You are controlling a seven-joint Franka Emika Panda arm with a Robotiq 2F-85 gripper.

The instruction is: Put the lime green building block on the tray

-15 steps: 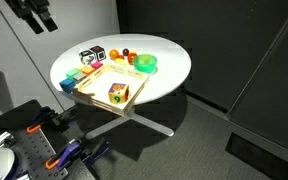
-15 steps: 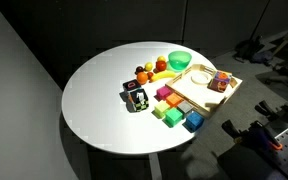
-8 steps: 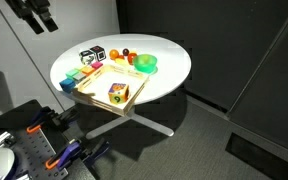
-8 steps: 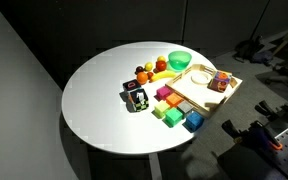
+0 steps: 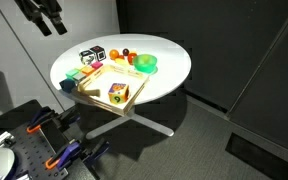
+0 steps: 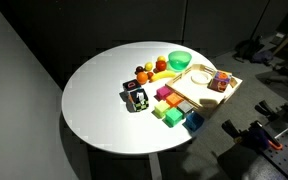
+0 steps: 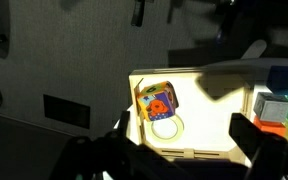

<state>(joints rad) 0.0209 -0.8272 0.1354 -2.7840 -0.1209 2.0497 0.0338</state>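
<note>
The lime green block (image 6: 171, 118) sits among several coloured blocks at the table's edge next to the wooden tray (image 6: 187, 92). In an exterior view the blocks (image 5: 72, 77) lie left of the tray (image 5: 96, 84). My gripper (image 5: 48, 21) hangs high above and to the left of the table, open and empty. In the wrist view its dark fingers (image 7: 184, 152) frame the tray (image 7: 209, 120), which holds a picture cube (image 7: 156, 101) and a pale ring (image 7: 164, 127). Green and blue blocks (image 7: 275, 107) show at the right edge.
On the round white table (image 6: 99, 100) stand a green bowl (image 6: 179, 60), toy fruit (image 6: 152, 69) and a black-and-white cube (image 6: 136, 98). Clamps and equipment (image 5: 44, 140) sit on a black bench beside the table. A dark curtain (image 5: 214, 40) stands behind it.
My gripper has shifted slightly to the right, toward the table, still high up. Nothing on the table has moved.
</note>
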